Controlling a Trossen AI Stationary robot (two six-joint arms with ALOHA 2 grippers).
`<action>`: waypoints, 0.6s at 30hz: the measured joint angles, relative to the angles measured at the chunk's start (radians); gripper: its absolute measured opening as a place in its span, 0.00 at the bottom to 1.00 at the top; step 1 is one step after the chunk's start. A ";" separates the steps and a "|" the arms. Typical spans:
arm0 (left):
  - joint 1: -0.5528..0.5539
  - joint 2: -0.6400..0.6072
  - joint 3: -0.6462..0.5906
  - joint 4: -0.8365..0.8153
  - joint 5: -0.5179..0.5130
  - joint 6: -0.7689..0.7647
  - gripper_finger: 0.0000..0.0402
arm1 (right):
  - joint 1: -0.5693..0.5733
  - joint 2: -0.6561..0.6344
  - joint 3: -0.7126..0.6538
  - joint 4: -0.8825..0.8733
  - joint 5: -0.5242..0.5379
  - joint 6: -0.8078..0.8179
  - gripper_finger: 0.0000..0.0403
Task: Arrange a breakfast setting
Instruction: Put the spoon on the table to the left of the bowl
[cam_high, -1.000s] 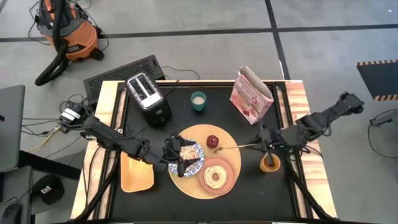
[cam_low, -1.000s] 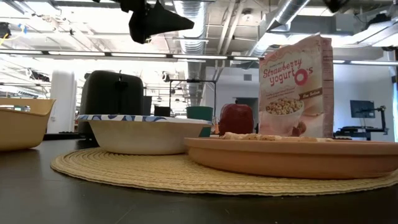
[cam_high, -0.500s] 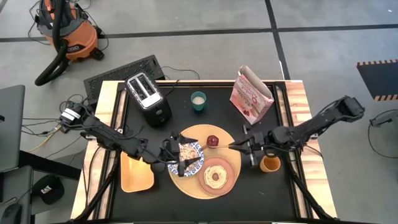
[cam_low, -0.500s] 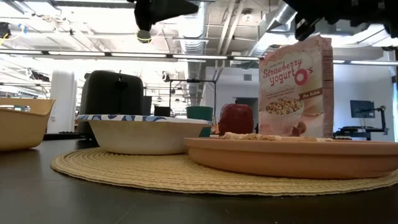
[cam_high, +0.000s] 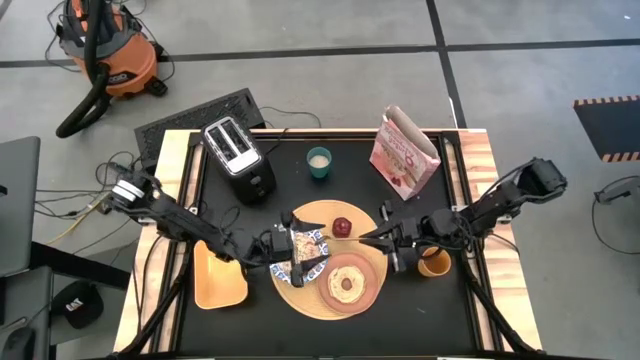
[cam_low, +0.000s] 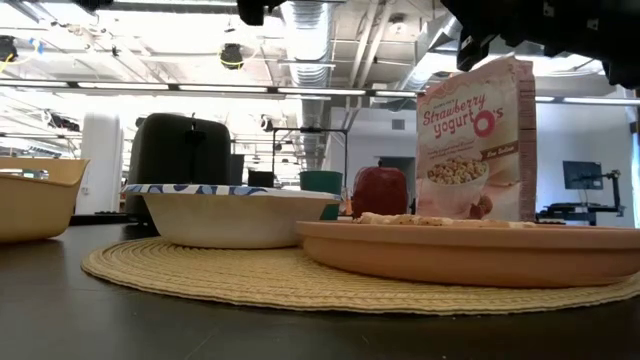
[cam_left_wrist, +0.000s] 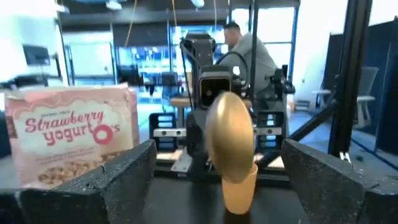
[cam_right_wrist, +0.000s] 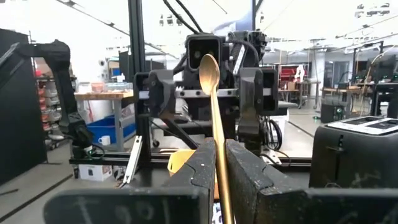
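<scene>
The round tan board (cam_high: 300, 290) holds the blue-and-white bowl (cam_low: 235, 212), the dark red apple (cam_high: 342, 227) and the pink plate (cam_high: 368, 287) with the pale bagel (cam_high: 347, 285). The orange cup (cam_high: 434, 263) stands on the table, right of the board. My right gripper (cam_high: 390, 240) is shut on the gold spoon (cam_high: 368, 238) above the board's right edge. My left gripper (cam_high: 306, 252) hangs open and empty over the bowl, facing the spoon. My right gripper pinches the spoon's handle (cam_right_wrist: 217, 134) between its two fingers. The fingers come level from the table's right side and lie along the handle. The spoon is lifted clear, and its oval bowl (cam_right_wrist: 209, 65) juts out past the fingertips toward my left gripper.
A black-and-silver toaster (cam_high: 238, 157) and a teal cup (cam_high: 319, 161) stand at the back. A pink cereal bag (cam_high: 403, 155) stands at the back right. A yellow tray (cam_high: 220, 280) lies left of the board. A person shows in the room beyond (cam_left_wrist: 249, 46).
My right gripper has carried the spoon from above the orange cup toward the table's left, to the board's right edge, keeping it about level. My left gripper has risen over the bowl and shifted slightly toward the right.
</scene>
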 joint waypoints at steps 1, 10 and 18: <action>-0.004 0.024 0.000 0.048 -0.008 0.022 0.81 | 0.000 0.006 0.000 0.010 0.000 0.000 0.14; -0.043 0.131 0.000 0.331 -0.089 0.208 0.52 | 0.000 0.015 0.000 0.022 0.018 0.000 0.14; -0.043 0.131 0.000 0.340 -0.097 0.224 0.26 | 0.000 0.015 0.000 0.022 0.023 0.003 0.14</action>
